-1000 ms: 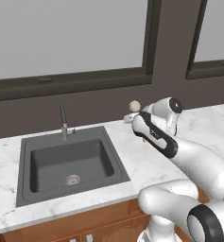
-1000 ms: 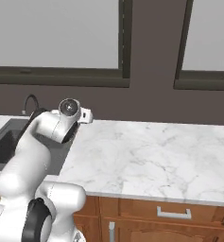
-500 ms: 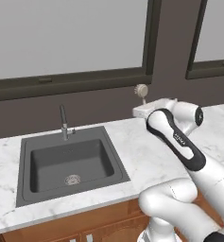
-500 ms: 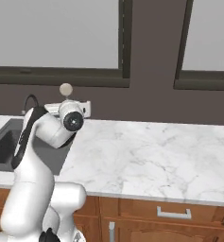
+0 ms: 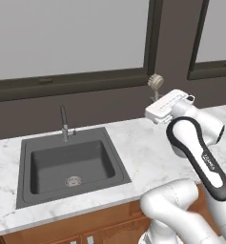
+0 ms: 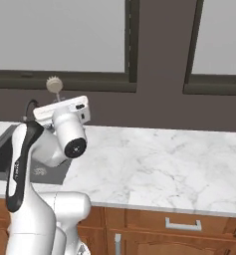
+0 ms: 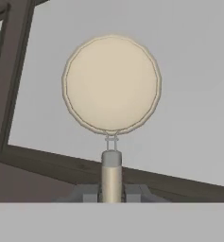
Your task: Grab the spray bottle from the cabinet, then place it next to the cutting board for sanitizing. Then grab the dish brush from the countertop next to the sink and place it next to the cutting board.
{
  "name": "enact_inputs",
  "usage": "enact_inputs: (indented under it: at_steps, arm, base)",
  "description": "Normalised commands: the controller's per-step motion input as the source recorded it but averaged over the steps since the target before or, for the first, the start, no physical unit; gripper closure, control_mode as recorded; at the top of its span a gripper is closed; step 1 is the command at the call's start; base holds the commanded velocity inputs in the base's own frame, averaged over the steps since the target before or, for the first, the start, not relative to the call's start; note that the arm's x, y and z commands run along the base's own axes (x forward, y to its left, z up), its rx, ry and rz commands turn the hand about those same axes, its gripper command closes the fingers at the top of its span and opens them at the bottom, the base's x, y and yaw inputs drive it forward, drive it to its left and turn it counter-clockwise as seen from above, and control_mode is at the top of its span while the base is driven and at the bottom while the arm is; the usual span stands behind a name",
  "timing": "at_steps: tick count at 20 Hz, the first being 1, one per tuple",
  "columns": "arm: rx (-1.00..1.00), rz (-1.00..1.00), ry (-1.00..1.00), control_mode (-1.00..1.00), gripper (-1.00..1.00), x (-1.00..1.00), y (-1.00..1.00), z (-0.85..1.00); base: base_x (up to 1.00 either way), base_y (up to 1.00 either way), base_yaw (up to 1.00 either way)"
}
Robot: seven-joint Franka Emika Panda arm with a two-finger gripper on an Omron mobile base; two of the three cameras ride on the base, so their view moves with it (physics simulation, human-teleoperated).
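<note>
Gripper (image 7: 111,193): clamped on brush handle, one dark finger (image 7: 87,193) each side, touching it; jaws nearly together w/ only the handle between.
Brush (image 7: 111,85): round tan head up, whitish handle down into gripper; upright in hand view. In left base view brush (image 5: 155,82) up in the air, against dark wall strip between windows, well above counter. Same in right base view (image 6: 54,85), head in front of window sill.
Arm: raised, hand tipped upward, above back of counter to right of sink.
Sink (image 5: 66,162): dark grey basin set in counter, round metal drain in the middle, slim faucet (image 5: 64,123) at back edge.
Counter (image 6: 159,169): white marble w/ grey veins, wood drawers below.
Windows (image 5: 71,38): dark frames, pale grey panes, behind counter.
Board, spray bottle, cabinet: can't tell where.
</note>
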Motion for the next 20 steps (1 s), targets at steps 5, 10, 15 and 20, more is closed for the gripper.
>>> enact_inputs:
  at_steps: [5,10,15,20]
  arm:
    - [0.02,0.01,-0.02,1.00,1.00,-0.18,0.00,0.09]
    - [0.00,0.00,0.00,1.00,1.00,0.00,0.00,0.00]
    - [0.00,0.00,0.00,1.00,1.00,0.00,0.00,0.00]
    - [0.00,0.00,0.00,1.00,1.00,0.00,0.00,0.00]
  base:
    - [-0.80,-0.01,0.02]
    - [-1.00,-0.10,0.00]
    - [-1.00,-0.42,-0.07]
    - [-1.00,-0.36,-0.35]
